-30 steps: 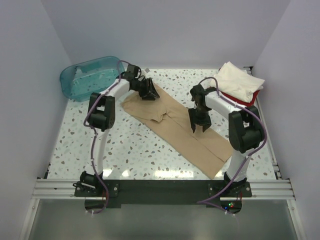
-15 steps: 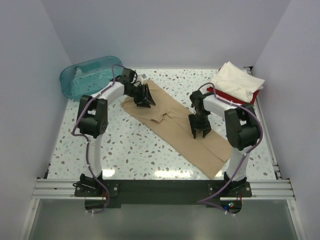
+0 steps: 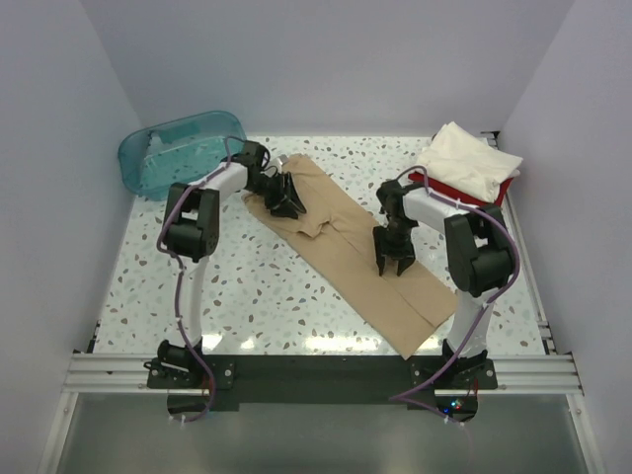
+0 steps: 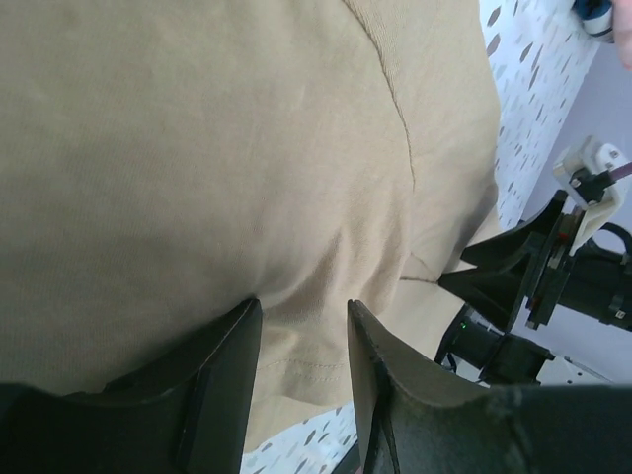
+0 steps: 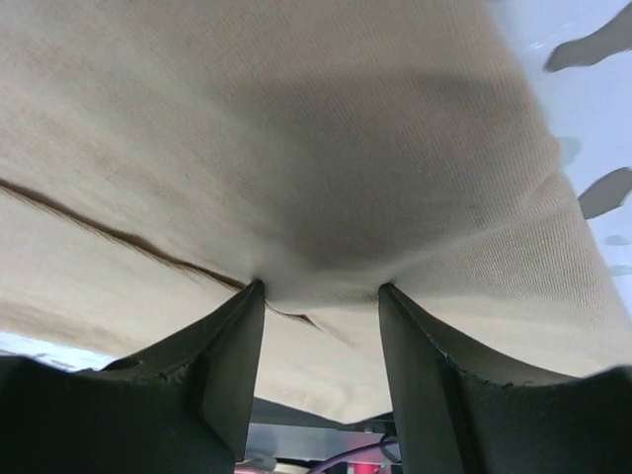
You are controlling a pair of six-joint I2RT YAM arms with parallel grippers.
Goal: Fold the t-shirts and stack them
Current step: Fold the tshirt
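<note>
L gripper: jaws half-closed, pinching a ridge of the tan t-shirt just inside its hem, at the far-left end. R gripper: same, pressing down on the cloth by the shirt's right edge, abt mid-length. Two hands well apart, prob. so the cloth slides round flat on the table to be straightened. Shirt lies flat as a long diagonal band, far-left to near-right, its near end close to the table edge. Open room: bare top left of the band. Tub sits behind L arm; cream-white shirt over red shirt beside R arm, so less room there.
</note>
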